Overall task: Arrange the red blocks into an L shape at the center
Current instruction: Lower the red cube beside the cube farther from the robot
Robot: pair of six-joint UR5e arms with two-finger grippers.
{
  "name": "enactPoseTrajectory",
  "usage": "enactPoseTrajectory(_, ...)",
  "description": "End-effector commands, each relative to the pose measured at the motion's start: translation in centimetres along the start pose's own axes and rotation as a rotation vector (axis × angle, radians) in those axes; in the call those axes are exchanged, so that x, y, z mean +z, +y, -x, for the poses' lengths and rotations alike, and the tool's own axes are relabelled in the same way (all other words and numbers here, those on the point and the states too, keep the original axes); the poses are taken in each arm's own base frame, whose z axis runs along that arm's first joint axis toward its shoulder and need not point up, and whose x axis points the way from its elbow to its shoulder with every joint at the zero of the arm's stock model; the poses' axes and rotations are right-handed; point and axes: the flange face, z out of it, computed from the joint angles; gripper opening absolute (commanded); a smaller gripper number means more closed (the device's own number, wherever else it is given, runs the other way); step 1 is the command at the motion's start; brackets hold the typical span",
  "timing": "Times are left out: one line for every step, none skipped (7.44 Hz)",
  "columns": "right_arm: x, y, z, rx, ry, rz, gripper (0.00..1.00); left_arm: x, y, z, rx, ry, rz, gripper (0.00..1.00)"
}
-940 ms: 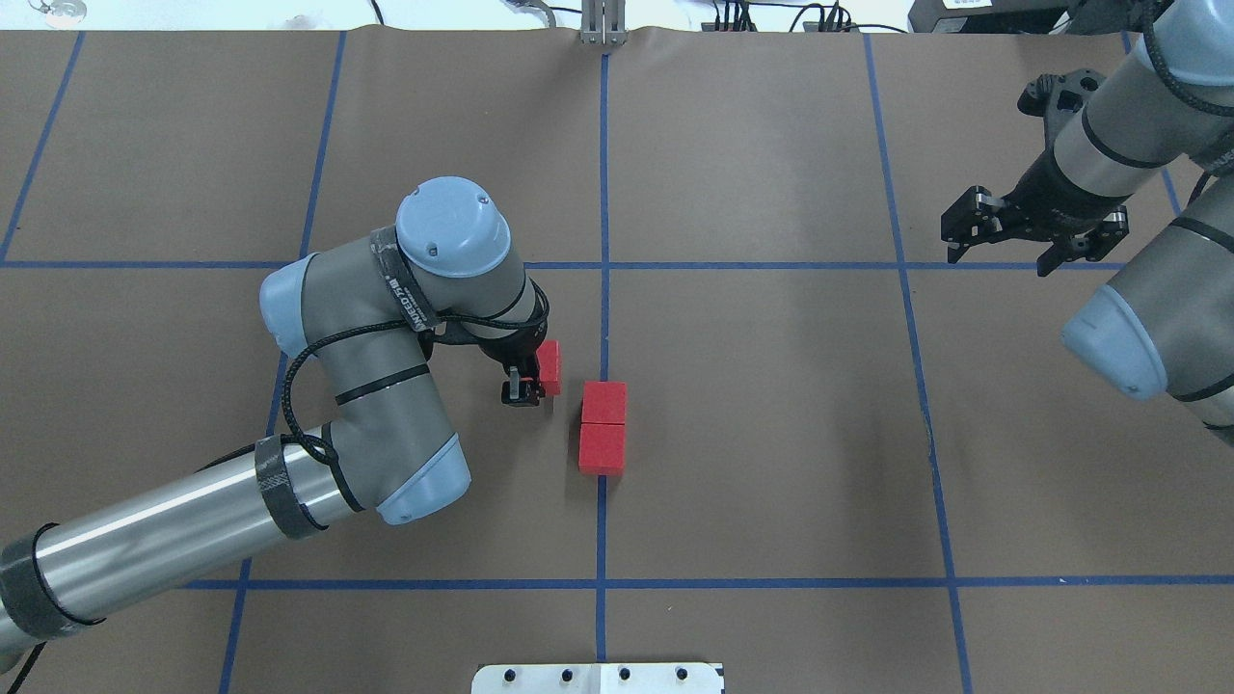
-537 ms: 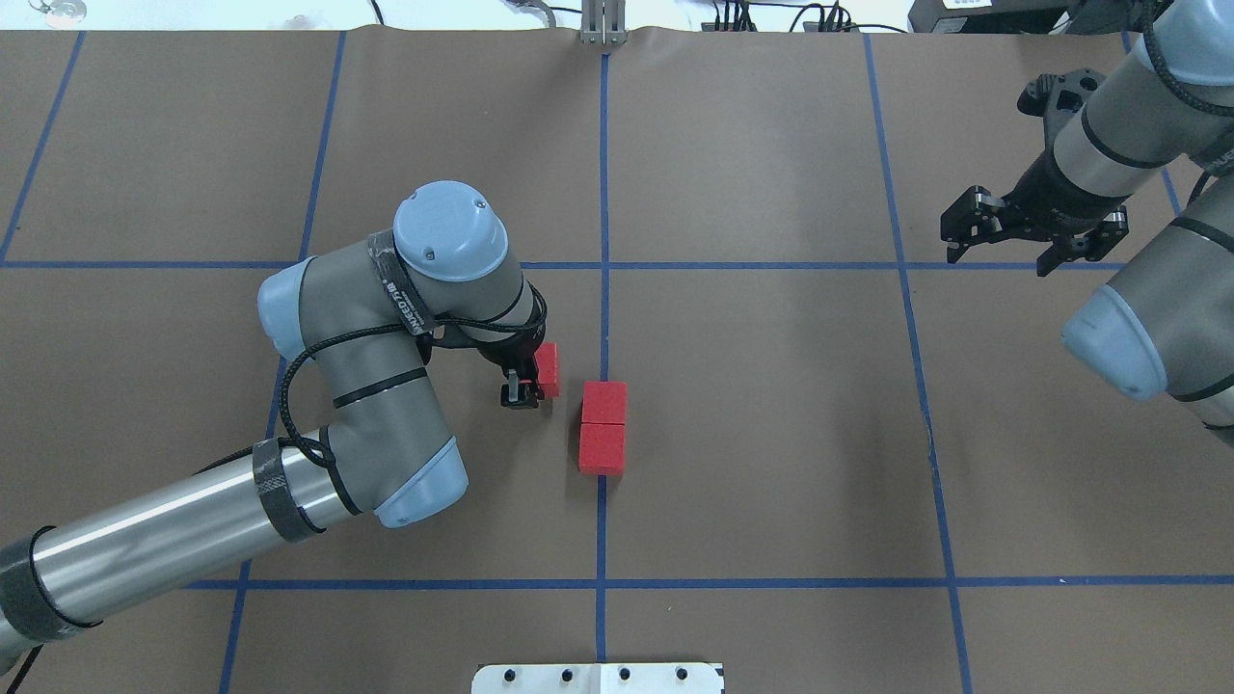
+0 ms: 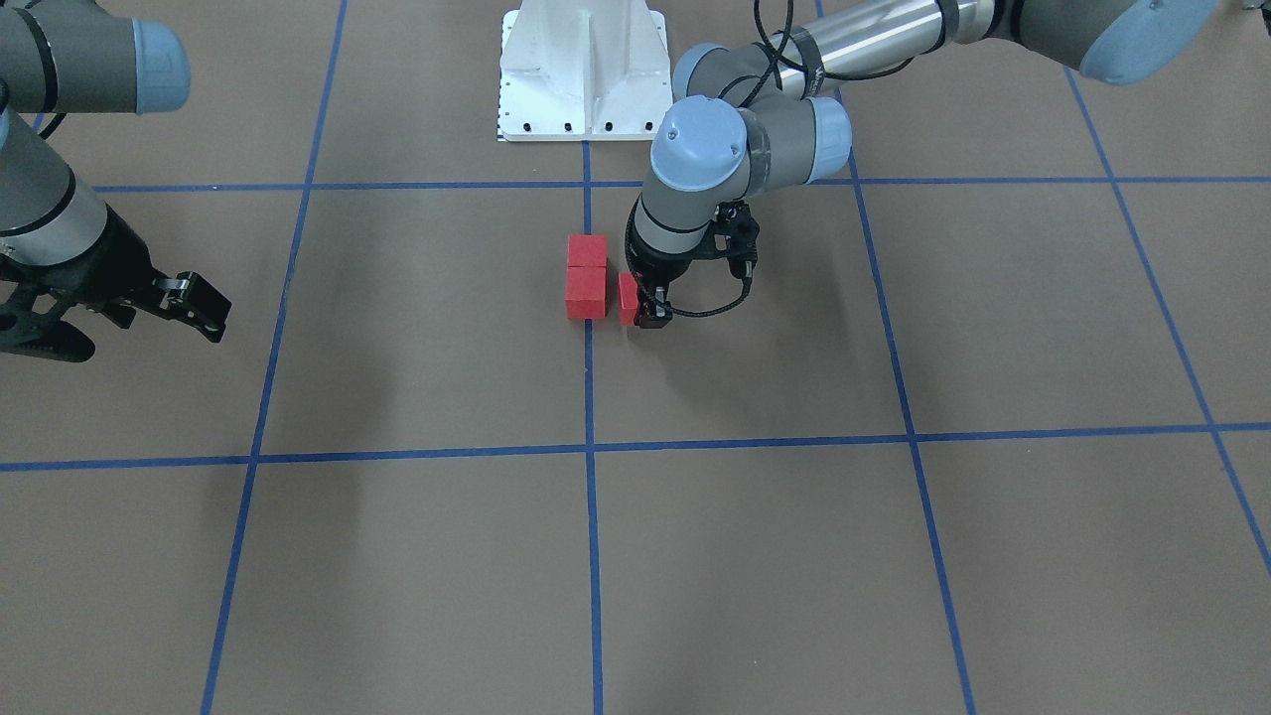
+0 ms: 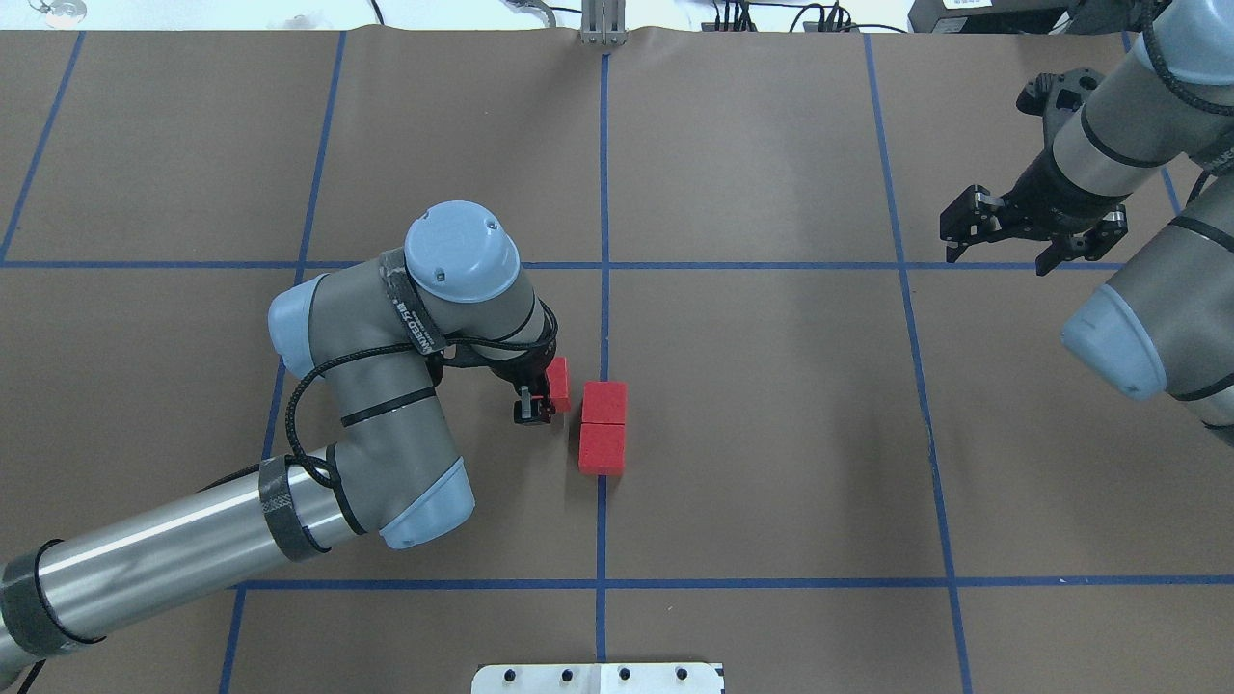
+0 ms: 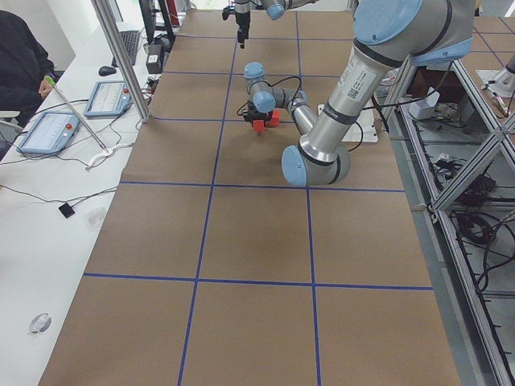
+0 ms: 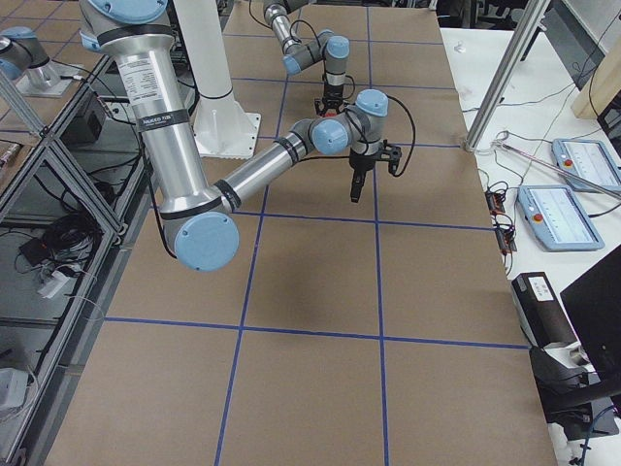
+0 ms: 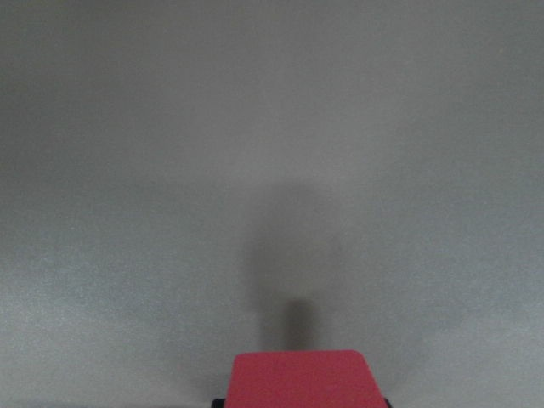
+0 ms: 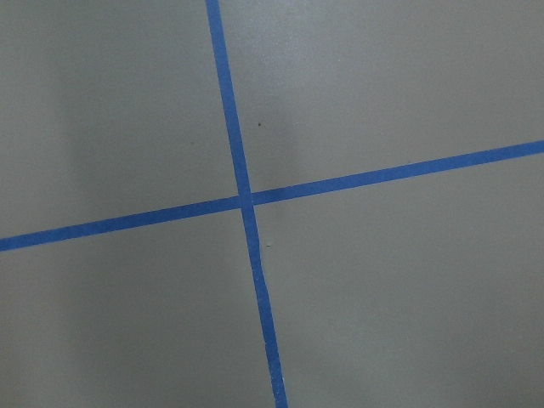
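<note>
Two red blocks lie edge to edge in a short row on the blue centre line; the front view shows them as well. My left gripper is shut on the third red block, just left of the row's far block with a narrow gap between. The same block fills the bottom edge of the left wrist view. Whether it touches the surface I cannot tell. My right gripper hangs open and empty far off at the right.
Brown paper with a blue tape grid covers the table. The white robot base plate sits at the near edge. The right wrist view holds only a tape crossing. A person and tablets are beside the table.
My left gripper has carried the red block a little to the right and toward the robot, closer to the two blocks on the line. The right arm has stayed put.
</note>
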Motion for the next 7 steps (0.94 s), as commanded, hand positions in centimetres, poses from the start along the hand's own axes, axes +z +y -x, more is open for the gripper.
enactPoseTrajectory(-0.1, 0.0, 0.0, 0.0, -0.001, -0.001, 0.99, 0.1, 0.6, 0.5, -0.002, -0.005, 0.005, 0.0)
enactPoseTrajectory(-0.1, 0.0, 0.0, 0.0, -0.001, -0.001, 0.99, 0.3, 0.6, 0.8, 0.0, -0.007, 0.003, 0.0)
enactPoseTrajectory(-0.1, 0.1, 0.1, 0.0, -0.002, -0.002, 0.99, 0.6, 0.8, 1.1, 0.004, 0.005, -0.003, 0.0)
enactPoseTrajectory(-0.1, 0.1, 0.1, 0.0, -0.002, -0.002, 0.99, 0.7, 0.8, 1.2, 0.005, 0.003, -0.003, 0.0)
enactPoseTrajectory(-0.2, 0.0, 0.0, 0.001, -0.002, -0.003, 0.99, 0.9, 1.0, 1.6, 0.011, -0.001, -0.002, 0.0)
enactPoseTrajectory(-0.1, 0.1, 0.0, 0.001, -0.001, -0.001, 0.99, 1.1, 1.2, 2.1, 0.015, -0.007, -0.003, 0.0)
enactPoseTrajectory(-0.1, 0.1, 0.0, 0.001, -0.001, -0.001, 0.99, 1.1, 1.3, 2.1, 0.016, -0.007, -0.001, 0.0)
